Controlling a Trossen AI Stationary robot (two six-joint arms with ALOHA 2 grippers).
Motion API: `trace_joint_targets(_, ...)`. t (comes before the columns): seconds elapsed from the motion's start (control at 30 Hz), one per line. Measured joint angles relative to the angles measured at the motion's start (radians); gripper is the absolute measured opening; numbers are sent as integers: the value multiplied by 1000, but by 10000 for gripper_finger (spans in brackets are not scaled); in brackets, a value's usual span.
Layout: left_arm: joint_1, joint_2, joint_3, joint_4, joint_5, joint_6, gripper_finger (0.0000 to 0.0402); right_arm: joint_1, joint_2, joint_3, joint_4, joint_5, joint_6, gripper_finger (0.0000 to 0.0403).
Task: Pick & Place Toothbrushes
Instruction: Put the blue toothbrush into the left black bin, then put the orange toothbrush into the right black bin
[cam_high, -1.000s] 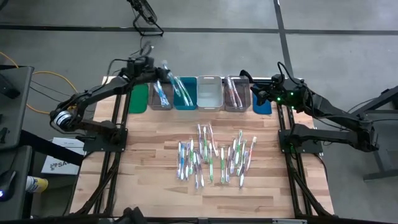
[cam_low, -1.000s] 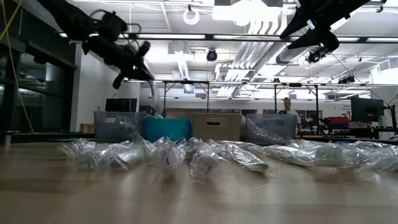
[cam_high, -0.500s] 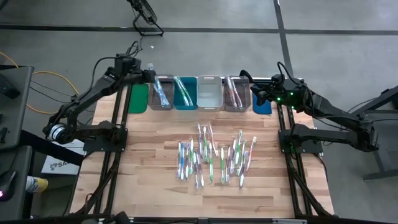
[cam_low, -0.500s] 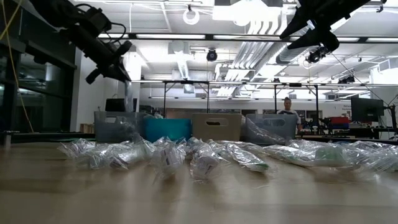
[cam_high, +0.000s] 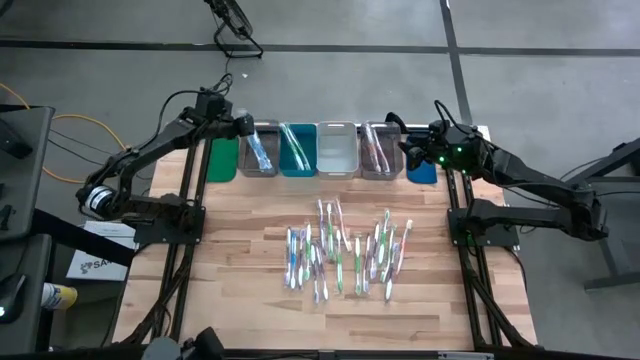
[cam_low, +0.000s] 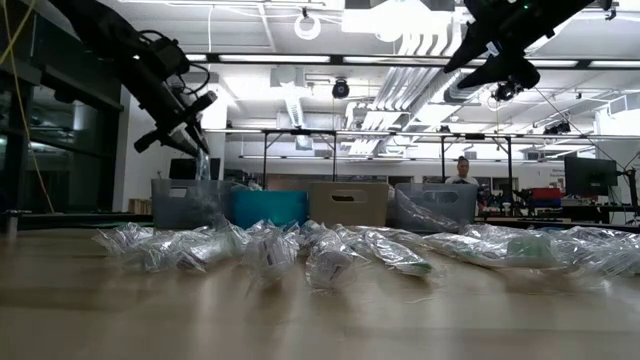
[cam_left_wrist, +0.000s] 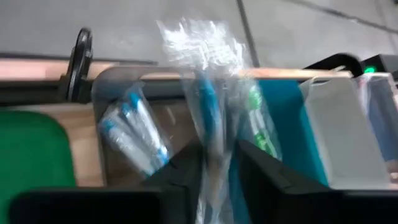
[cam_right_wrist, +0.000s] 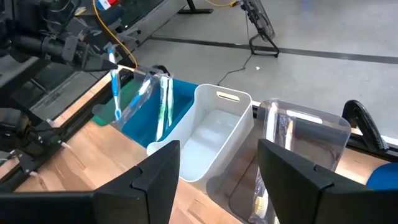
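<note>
Toothbrush in left gripper; no legible writing.

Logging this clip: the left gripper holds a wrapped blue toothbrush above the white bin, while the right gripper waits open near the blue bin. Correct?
One error: the left gripper holds the wrapped toothbrush over the grey bin beside the green one, not the white bin, as the high view shows. The right gripper does wait open near the blue bin.

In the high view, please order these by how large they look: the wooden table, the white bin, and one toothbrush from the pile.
1. The wooden table, by far the largest.
2. The white bin, a small part of the table's area.
3. One toothbrush in the pile, a thin stick much smaller than the bin.
</note>
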Motion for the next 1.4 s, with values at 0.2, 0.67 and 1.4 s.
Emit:
trace_joint_targets(0.2,0,35,0,-5,17,-2,190,0,9,0,1,-14,2,207)
trace_joint_targets(0.67,0,45,0,31,40,77,218,0,9,0,0,-26,43,207)
trace_joint_targets(1.4,-2,-135,0,198,243,628,219,200,36,0,-683,-66,860,207)
